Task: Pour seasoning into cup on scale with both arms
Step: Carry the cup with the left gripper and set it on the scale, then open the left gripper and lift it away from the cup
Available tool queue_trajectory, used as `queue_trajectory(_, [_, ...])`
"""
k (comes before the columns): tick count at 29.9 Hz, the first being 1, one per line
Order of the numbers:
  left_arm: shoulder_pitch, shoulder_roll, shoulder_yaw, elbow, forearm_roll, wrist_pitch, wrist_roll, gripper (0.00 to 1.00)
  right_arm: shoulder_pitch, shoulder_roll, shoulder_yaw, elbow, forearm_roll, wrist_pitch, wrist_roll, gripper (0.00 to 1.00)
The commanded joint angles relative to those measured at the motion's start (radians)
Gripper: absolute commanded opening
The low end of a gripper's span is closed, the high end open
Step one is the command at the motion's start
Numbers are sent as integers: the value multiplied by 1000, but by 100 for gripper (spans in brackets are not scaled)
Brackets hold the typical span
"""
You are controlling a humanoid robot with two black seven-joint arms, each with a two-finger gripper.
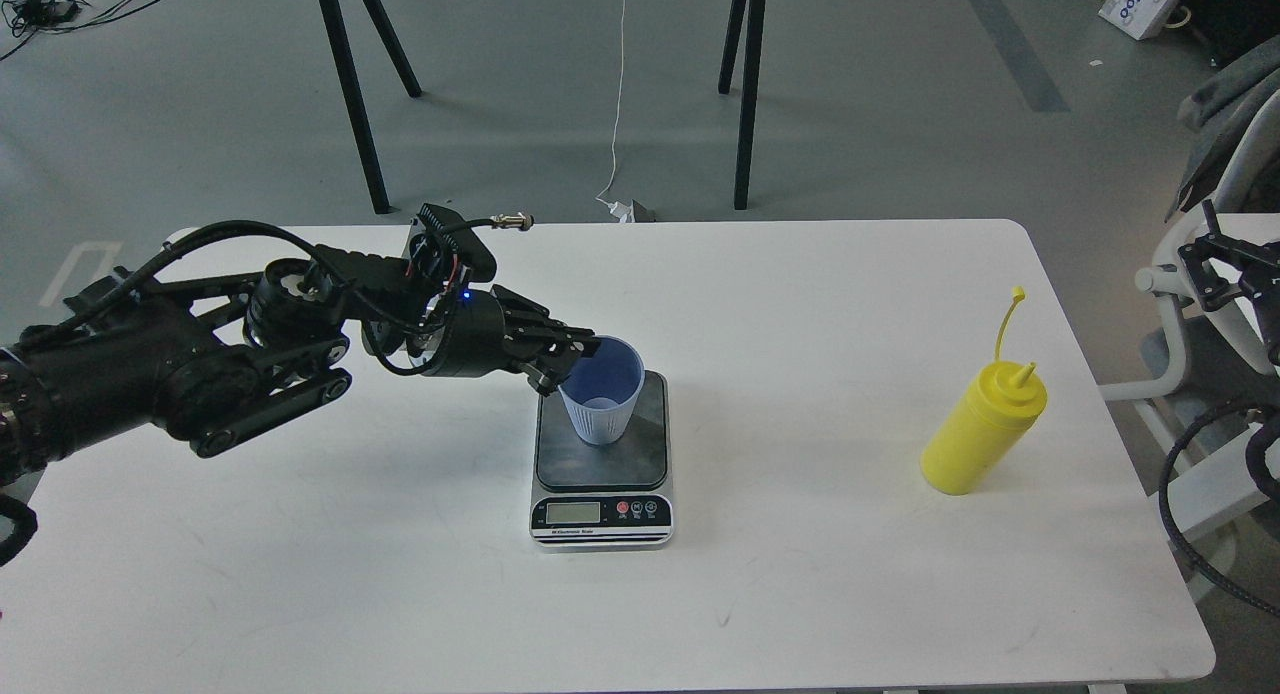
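**One arm steadies the cup, the bottle waits**

One black left gripper (572, 366) reaches the small light-blue tapered plastic cup (602, 391), fingers at its left rim — whether clamped, I cannot tell. That cup stands upright on the flat digital scale (602, 456), likely steadied for pouring. Well right of the scale stands the yellow plastic squeeze bottle (982, 430) — untouched. The right gripper shows at the far right edge.

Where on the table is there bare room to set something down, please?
Free: the stretch between the scale and the yellow bottle, and the front strip nearest the camera. Crowded: the left, where the left hand meets the cup.
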Motion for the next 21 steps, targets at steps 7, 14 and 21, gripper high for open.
queue_trajectory(7, [10, 3, -2, 0, -5, 0, -3, 43, 0, 0, 0, 3, 0, 0, 0, 100])
queue_trajectory(14, [-2, 36, -75, -14, -112, 33, -8, 81, -12, -25, 0, 11, 2, 0, -2, 100])
queue_trajectory(21, [-31, 67, -228, -23, -602, -52, -30, 87, -112, -55, 29, 63, 43, 0, -3, 100])
